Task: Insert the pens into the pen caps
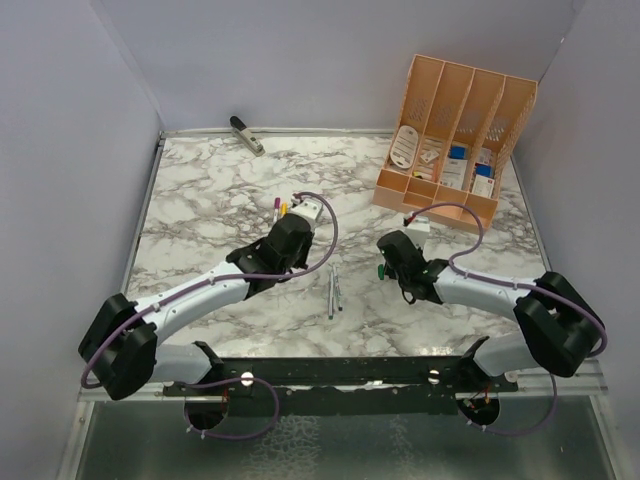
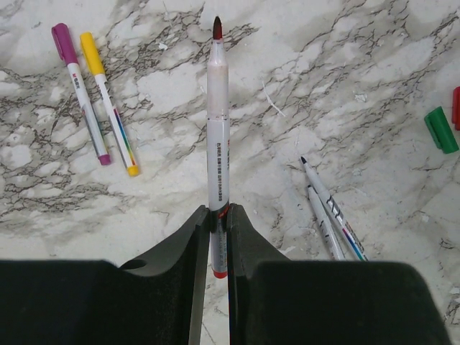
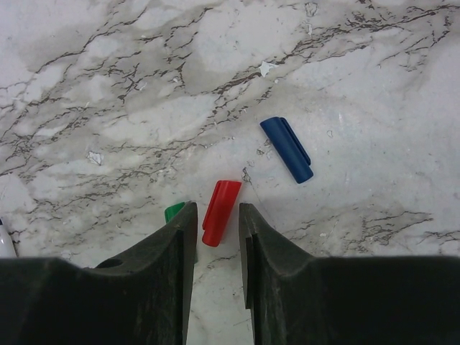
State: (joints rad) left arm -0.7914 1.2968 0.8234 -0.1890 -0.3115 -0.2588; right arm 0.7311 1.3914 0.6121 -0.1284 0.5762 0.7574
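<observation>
Far-left rear of the marble table (image 1: pixel 200 200): a grey-black stapler-like tool (image 1: pixel 246 134) lay close to the back wall, well apart from everything else.

Next across, the purple-capped pen (image 2: pixel 79 90) and yellow-capped pen (image 2: pixel 108 100) lay side by side on the marble. They were nearly parallel, both with caps on, and the caps pointed away from the left wrist camera.

Left gripper (image 2: pixel 218 210): jaws were clenched on the red-ended pen (image 2: pixel 218 136). The grip sat low on the barrel, just above the red end. The pen stuck straight out ahead of the fingers, its dark red tip bare.

Right of that pen, two loose pens (image 2: pixel 328 201) lay just beside each other on the marble, both uncapped. One showed a dark nib.

Further right, the green cap (image 2: pixel 440 129) lay on the table. From the right wrist it was mostly hidden behind one finger.

Right gripper (image 3: pixel 216 206): the red cap (image 3: pixel 221 212) lay tilted in the gap between the two fingers. The jaws stood partly apart around it, and a sliver of marble showed between the cap and one finger. The cap was only straddled, not pinched.

The blue cap (image 3: pixel 286 149) lay near, to the right and beyond the fingertips, touching nothing.

Rear right corner: a peach organiser (image 1: pixel 455 140) stood with small items in the compartments behind its empty front row.
</observation>
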